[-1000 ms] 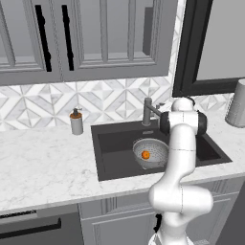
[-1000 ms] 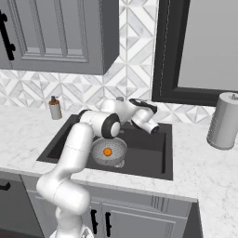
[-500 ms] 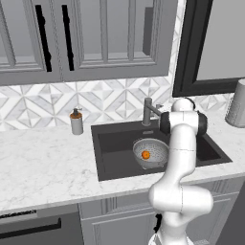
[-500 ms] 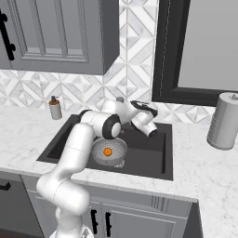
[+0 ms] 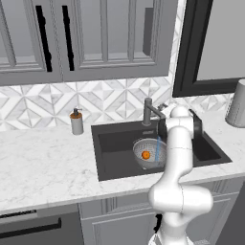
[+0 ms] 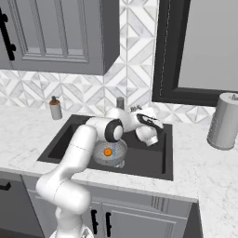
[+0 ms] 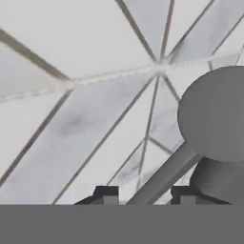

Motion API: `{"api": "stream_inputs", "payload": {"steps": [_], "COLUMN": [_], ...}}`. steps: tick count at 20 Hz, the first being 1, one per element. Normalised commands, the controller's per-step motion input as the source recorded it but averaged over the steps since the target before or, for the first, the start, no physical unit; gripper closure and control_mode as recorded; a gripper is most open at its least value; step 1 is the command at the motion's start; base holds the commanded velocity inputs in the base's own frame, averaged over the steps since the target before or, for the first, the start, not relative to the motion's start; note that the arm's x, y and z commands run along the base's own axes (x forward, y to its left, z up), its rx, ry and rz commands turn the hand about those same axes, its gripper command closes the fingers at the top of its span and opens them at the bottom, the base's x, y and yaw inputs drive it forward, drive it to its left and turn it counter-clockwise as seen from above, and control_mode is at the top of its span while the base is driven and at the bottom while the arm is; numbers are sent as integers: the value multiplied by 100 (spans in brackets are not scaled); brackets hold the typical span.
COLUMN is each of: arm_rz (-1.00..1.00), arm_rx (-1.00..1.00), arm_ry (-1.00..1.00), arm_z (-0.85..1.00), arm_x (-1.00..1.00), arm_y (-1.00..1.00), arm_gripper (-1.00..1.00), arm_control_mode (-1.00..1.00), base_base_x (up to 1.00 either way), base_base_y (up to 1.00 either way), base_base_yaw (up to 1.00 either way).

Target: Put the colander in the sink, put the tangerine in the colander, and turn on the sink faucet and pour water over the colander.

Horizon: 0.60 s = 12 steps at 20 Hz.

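The colander (image 5: 149, 153) sits in the dark sink (image 5: 115, 143) with the tangerine (image 5: 145, 155) inside it. A thin blue stream of water (image 5: 157, 148) falls from the sink faucet (image 5: 148, 112) into the colander. From the right I see the colander (image 6: 110, 154), the tangerine (image 6: 108, 152) and the faucet post (image 6: 120, 102). My gripper (image 6: 136, 110) is at the faucet's top. In the hand view the gripper (image 7: 144, 194) has its fingertips (image 7: 106, 193) close on either side of the grey lever (image 7: 162, 177), beside the faucet's round cap (image 7: 214, 114).
A soap dispenser (image 5: 76, 122) stands on the marble counter (image 5: 43, 167) left of the sink. A tall grey canister (image 6: 223, 121) stands at the right. Patterned backsplash tiles and grey cabinets rise behind the faucet. A dark window frame (image 6: 160, 51) is close to the hand.
The jaws have drawn in from wide to narrow around the faucet lever. The arm has clearly moved. Colander and tangerine lie where they were.
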Motion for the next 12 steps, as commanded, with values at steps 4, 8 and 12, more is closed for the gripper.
{"api": "stream_inputs", "payload": {"steps": [4, 8, 12], "arm_rz": [-47, -25, -22], "arm_rx": [0, 18, 16], "arm_ry": [17, -20, -42], "arm_z": [-9, 95, 100], "arm_x": [87, -35, -79], "arm_y": [-96, -69, -39], "arm_gripper": [100, 100, 100], "arm_control_mode": [-100, -100, -100], "base_base_x": [0, 0, 0], "base_base_y": [0, 0, 0], "base_base_yaw": [0, 0, 0]}}
